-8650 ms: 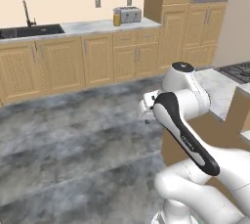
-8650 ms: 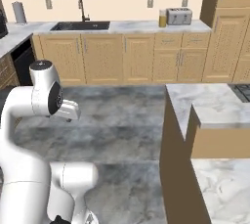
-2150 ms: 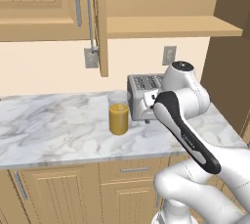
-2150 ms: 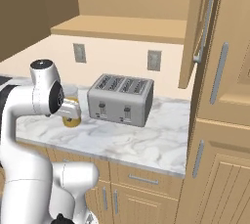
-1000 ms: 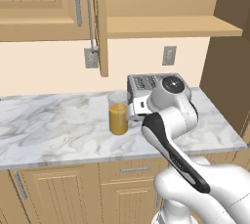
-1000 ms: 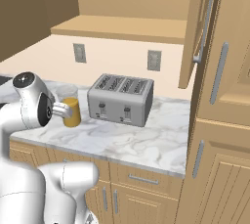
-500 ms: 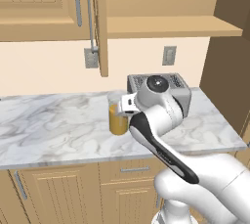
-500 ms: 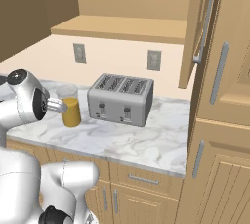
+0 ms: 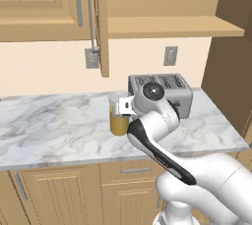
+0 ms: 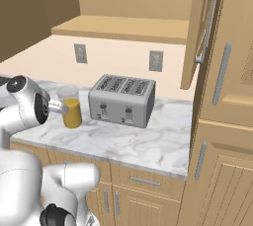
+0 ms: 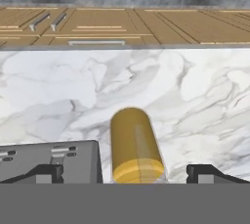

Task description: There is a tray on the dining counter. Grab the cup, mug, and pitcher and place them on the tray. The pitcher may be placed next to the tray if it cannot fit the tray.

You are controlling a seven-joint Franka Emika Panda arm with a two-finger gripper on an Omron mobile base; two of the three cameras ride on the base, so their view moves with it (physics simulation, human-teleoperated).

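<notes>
The pitcher (image 9: 118, 122) is a clear glass cylinder with orange juice in its lower half. It stands upright on a marble worktop (image 9: 54, 126), just left of a toaster. In the right base view the pitcher (image 10: 72, 109) has my gripper (image 10: 58, 105) right beside it, at its upper half. The hand view shows the pitcher (image 11: 135, 145) running up between my two dark fingertips (image 11: 47, 173), which stand wide apart on either side without touching it. My gripper (image 11: 128, 174) is open. The tray, cup, mug and dining counter are out of view.
A silver four-slot toaster (image 9: 162, 91) stands close to the right of the pitcher, also seen as the toaster (image 10: 122, 100). An open cabinet door (image 9: 102, 22) hangs above the worktop. A tall cabinet (image 10: 225, 121) bounds the right end. The worktop's front edge (image 11: 122, 47) lies on the near side of the pitcher.
The arm has swung left and lowered, bringing the hand closer to the pitcher. The pitcher and toaster have not moved. The jaws stay wide.
</notes>
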